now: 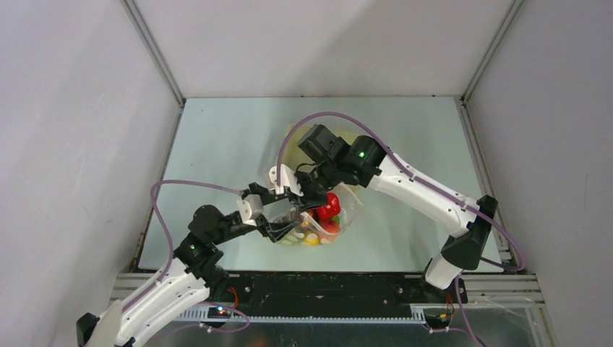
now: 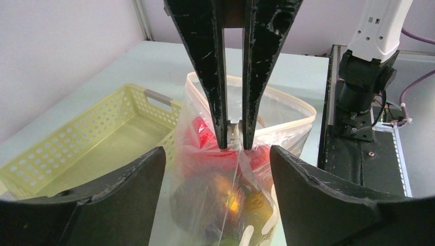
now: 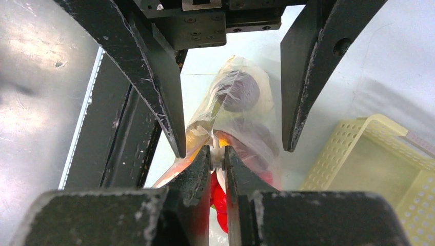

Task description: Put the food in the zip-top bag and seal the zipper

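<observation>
Your right claw [image 2: 235,143] was clamped on a fold of the clear, flimsy plastic zip-top bag [image 2: 287,128], which stood directly beneath it with the red, orange and purple toy food [image 2: 205,134] inside. Your left claw [image 3: 233,148] gaped open astride the bag, whose unsealed zipper strip [image 2: 279,100] ran crosswise just beyond its fingertips.

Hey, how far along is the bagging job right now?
Done: red, purple and orange food sits inside the bag; the basket shows none where visible. In hand: the right gripper pinches the bag's top edge, with the left gripper open on both sides of the bag. To do: the zipper gapes in a loop, unsealed.
</observation>
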